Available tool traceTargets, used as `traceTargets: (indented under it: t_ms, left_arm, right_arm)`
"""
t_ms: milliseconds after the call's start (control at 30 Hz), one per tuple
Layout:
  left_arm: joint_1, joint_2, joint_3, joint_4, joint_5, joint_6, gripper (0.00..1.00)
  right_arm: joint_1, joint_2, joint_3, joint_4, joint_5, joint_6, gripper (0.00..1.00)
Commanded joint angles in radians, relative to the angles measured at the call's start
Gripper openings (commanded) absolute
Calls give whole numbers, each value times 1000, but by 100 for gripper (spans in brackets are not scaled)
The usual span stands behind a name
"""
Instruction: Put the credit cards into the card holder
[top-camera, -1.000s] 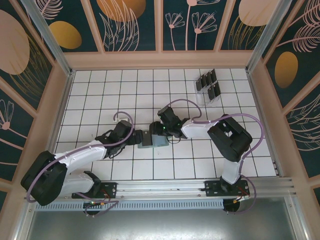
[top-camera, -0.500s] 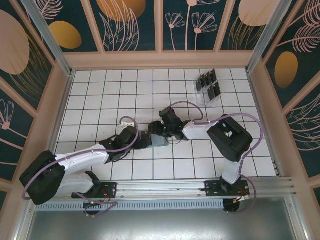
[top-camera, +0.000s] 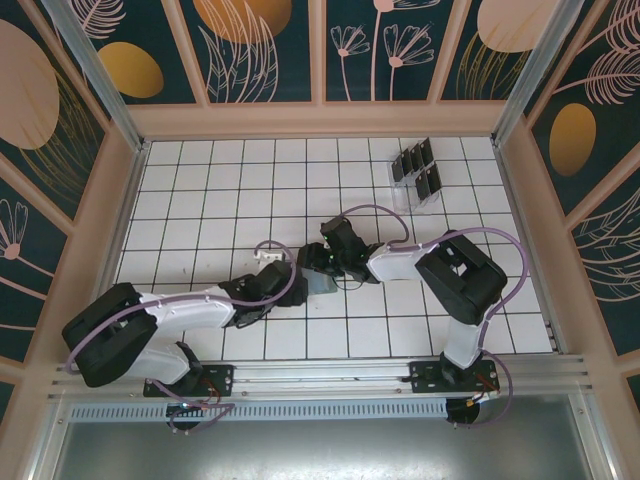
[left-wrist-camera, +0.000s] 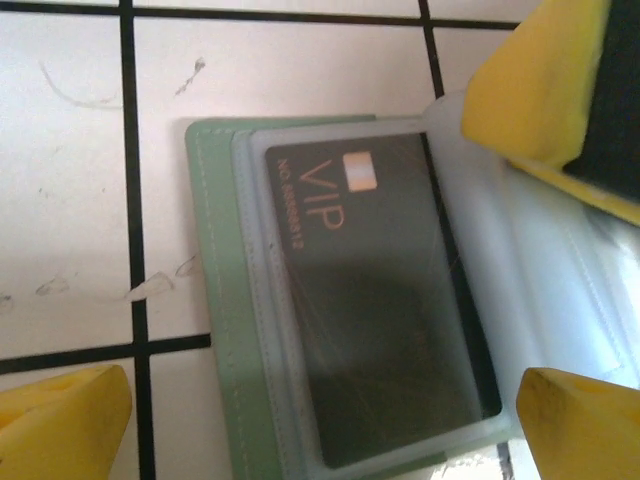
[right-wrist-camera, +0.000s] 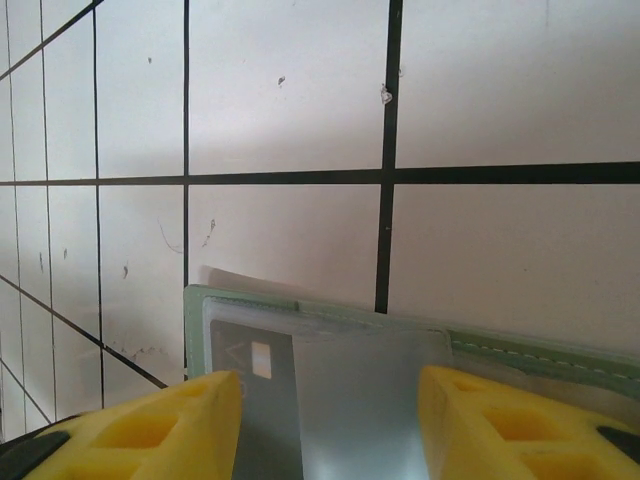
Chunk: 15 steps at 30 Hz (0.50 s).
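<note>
The sage-green card holder (top-camera: 322, 285) lies open on the tiles mid-table. In the left wrist view the card holder (left-wrist-camera: 212, 300) has a black VIP credit card (left-wrist-camera: 380, 320) inside a clear sleeve. My left gripper (left-wrist-camera: 320, 430) is open and hovers over the holder, one yellow fingertip on each side. My right gripper (right-wrist-camera: 330, 425) is open over the holder's (right-wrist-camera: 330, 312) other half. A raised clear sleeve page (right-wrist-camera: 370, 400) stands between its fingers, and the card (right-wrist-camera: 245, 370) shows beside it. From above, the left gripper (top-camera: 292, 280) and right gripper (top-camera: 312, 262) meet at the holder.
A clear slotted rack (top-camera: 415, 172) with several dark cards stands at the back right. The right gripper's yellow finger (left-wrist-camera: 535, 90) rests on the sleeve in the left wrist view. Wooden walls surround the white tiled floor (top-camera: 200, 200).
The left arm has stretched to the right, bringing its gripper up to the holder's left side. The right gripper has stayed at the holder.
</note>
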Motion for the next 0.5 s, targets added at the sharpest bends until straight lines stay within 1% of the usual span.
traceTargets:
  t_ms: [0, 233, 467]
  left_arm:
    - [-5, 21, 40, 33, -30, 1, 98]
    - [-7, 62, 68, 24, -45, 16, 98]
    - [-9, 115, 82, -9, -89, 15, 98]
  right_arm:
    - [0, -1, -32, -39, -22, 21, 50]
    - [-2, 1, -34, -31, -25, 25, 50]
    - [-6, -28, -27, -38, -32, 17, 50]
